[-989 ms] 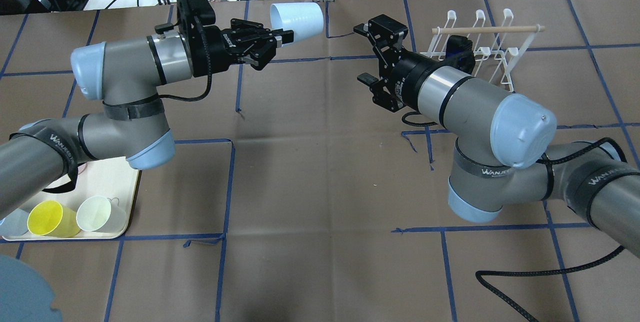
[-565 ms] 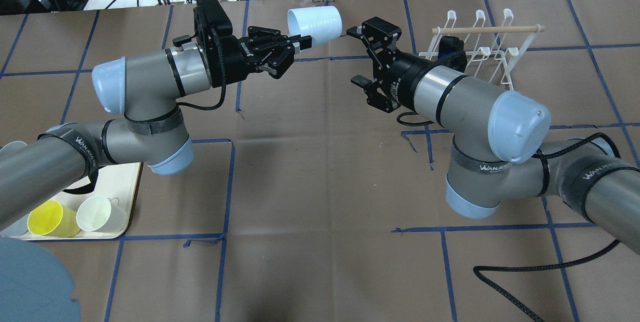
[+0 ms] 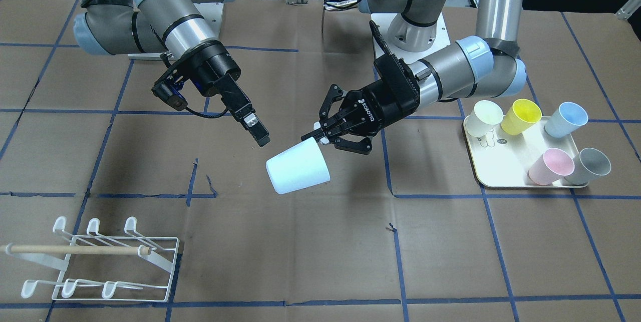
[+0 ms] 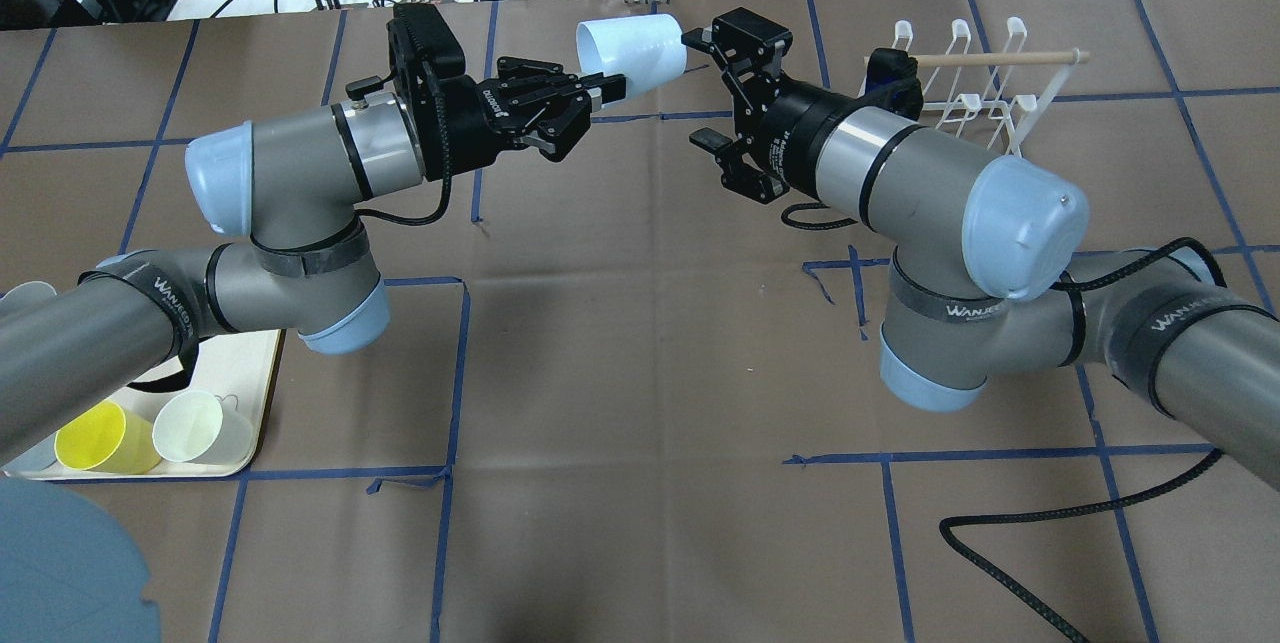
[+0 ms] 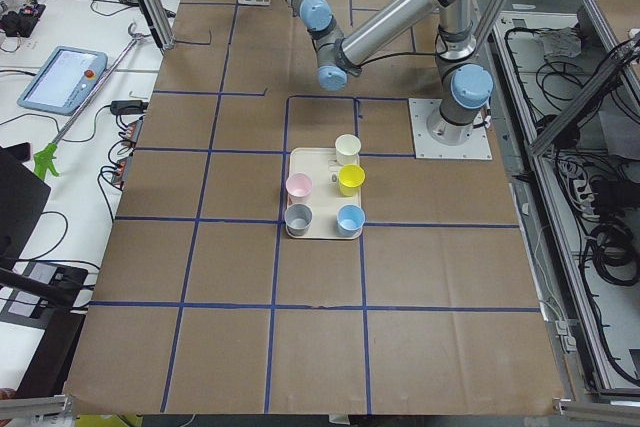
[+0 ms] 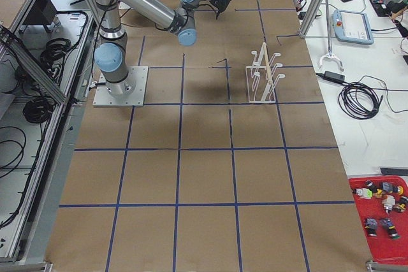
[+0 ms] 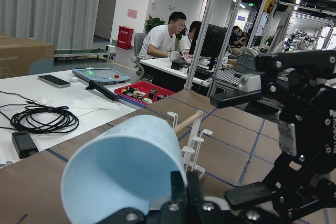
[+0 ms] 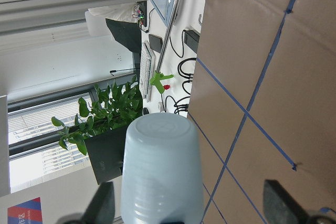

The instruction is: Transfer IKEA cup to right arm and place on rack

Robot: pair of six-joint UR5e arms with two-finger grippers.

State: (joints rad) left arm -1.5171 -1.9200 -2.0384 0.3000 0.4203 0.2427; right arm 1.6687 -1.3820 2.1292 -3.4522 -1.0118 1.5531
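Tilted cup (image 3: 297, 168) pinched by left gripper (image 3: 320, 137), rack (image 3: 75, 249) well apart

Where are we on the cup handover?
Done: the left hand holds the pale blue cup by its rim, in the air and lying sideways. In hand: the right hand is open at the cup's base, not closed on it. Left: grasp, left release, then placement on the rack, which holds no cup.

Bright even light, soft shadows, perhaps overexposed window
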